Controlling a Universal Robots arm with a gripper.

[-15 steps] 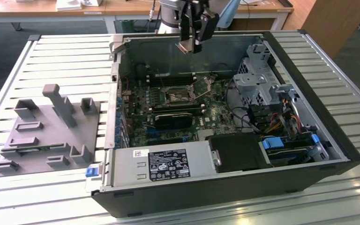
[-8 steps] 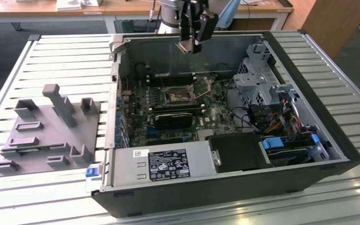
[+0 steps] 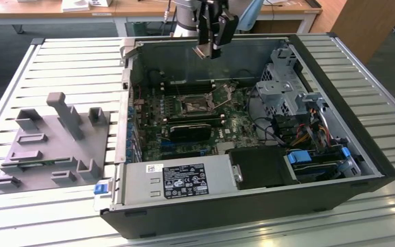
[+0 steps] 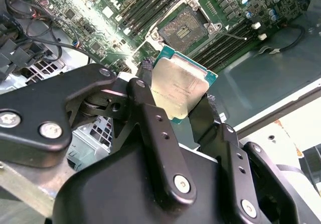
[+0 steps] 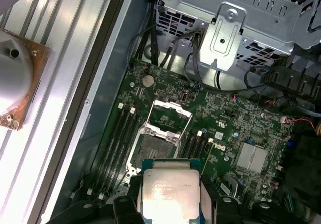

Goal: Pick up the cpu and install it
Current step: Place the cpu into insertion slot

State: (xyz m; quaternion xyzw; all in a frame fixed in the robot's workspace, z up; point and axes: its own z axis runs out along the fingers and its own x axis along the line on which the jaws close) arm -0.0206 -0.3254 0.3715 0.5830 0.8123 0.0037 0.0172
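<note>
Gripper (image 4: 176,92) clamped on the cpu (image 4: 180,87). The two black fingers (image 4: 148,108) press on opposite edges. The metal top plate faces the wrist cameras and the green rim shows at the corners. The chip is in the air, touching nothing but the fingers.

Below it is the motherboard socket (image 4: 184,29). Its frame is swung open, the contact field is bare and nothing is seated in it. Memory slots (image 5: 118,133) run along both sides of it.

Status: pick-up done, install not done — chip apart from the board, socket frame not closed.

View notes:
- Second wrist view: the grip itself, showing where the fingers meet the chip's edges.
- First wrist view: line-up. The chip looks near the socket but not squarely over it. The metal drive cage (image 5: 235,13) lies beyond.
- Exterior view: height. The gripper hangs well above the board, near the far wall of the open computer case (image 3: 362,159) — roughly at rim level, by my judgement. The case lies on a slatted table (image 3: 67,62). A grey fixture (image 3: 50,146) stands beside it, on the exterior view's left.
</note>
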